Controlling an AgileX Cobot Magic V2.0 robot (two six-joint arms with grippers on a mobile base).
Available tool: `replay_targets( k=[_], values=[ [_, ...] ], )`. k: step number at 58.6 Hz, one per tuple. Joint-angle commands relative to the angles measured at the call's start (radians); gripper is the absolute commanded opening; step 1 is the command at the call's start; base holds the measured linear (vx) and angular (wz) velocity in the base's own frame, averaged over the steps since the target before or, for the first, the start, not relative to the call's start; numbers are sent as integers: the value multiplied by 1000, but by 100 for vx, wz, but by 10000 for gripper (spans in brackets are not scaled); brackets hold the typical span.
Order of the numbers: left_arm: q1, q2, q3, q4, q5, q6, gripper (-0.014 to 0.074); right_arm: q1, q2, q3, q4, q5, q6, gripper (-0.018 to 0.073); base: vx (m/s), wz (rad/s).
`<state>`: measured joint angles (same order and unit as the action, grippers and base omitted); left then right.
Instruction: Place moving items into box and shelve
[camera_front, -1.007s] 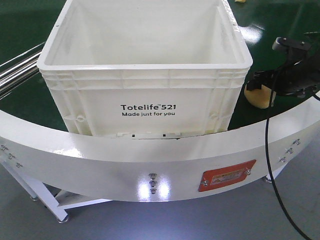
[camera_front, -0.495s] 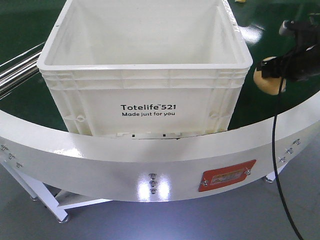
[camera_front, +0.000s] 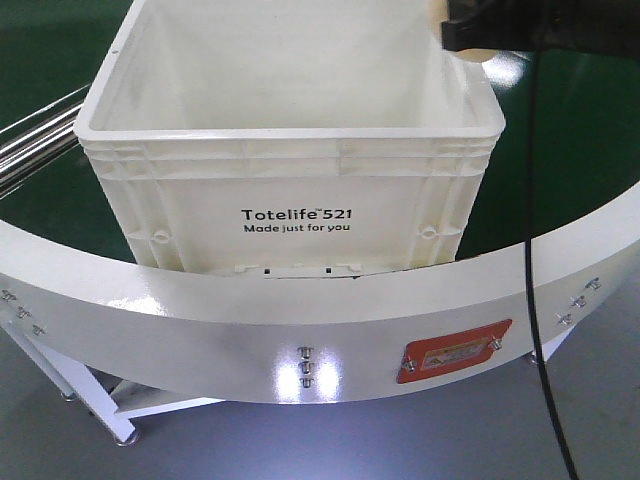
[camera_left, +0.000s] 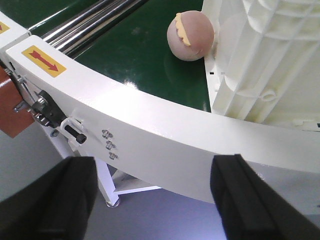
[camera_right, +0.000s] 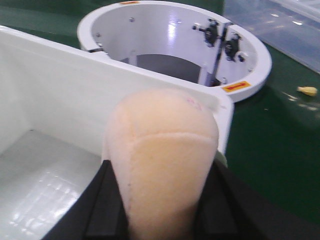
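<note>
The white box (camera_front: 290, 150) printed "Totelife 521" stands on the green belt, and its inside shows nothing. My right gripper (camera_front: 462, 35) hangs above the box's far right rim, shut on the yellow-orange item (camera_front: 434, 14). In the right wrist view that item (camera_right: 162, 130) is clamped between the black fingers (camera_right: 107, 200) of the gripper (camera_right: 162, 169), over the box's corner (camera_right: 50, 165). The pinkish-brown item (camera_left: 190, 36) with a yellow mark rests on the belt against the box's outer wall (camera_left: 260, 55). My left gripper (camera_left: 155, 200) is open, low outside the conveyor rim.
A curved white conveyor rim (camera_front: 300, 320) fronts the green belt (camera_front: 580, 150). Metal rails (camera_front: 30, 140) run at the left. A black cable (camera_front: 530, 250) hangs from the right arm. Beyond the box are a white round ring (camera_right: 175, 30) and a small yellow scrap (camera_right: 307, 91).
My right gripper has lifted the yellow-orange item off the belt beside the box's right side and carried it up and leftward to above the box's rim.
</note>
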<state>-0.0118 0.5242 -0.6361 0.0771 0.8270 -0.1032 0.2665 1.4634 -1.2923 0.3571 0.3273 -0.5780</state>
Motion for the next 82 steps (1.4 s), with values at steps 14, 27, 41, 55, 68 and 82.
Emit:
replay_targets(
  k=[14, 27, 41, 55, 68, 82],
  values=[
    [-4, 10, -33, -3, -58, -4, 574, 145, 61, -32, 18, -136, -10, 496, 0, 0],
    [-4, 10, -33, -3, -62, -4, 574, 143, 68, -32, 13, -131, 10, 699, 0, 0],
    [-4, 36, -51, 5, -123, 15, 620, 143, -45, -32, 13, -78, 28, 676, 0, 0],
    [-3, 268, -156, 83, -183, -7, 629, 143, -184, -32, -64, 92, 138, 589, 0, 0],
    [58, 562, -282, 293, -183, -170, 594, 143, -253, -32, -262, 269, 336, 542, 0, 0],
    [193, 900, -542, -61, -62, 160, 587, 143, -260, -32, -363, 296, 390, 541, 0, 0]
  ],
)
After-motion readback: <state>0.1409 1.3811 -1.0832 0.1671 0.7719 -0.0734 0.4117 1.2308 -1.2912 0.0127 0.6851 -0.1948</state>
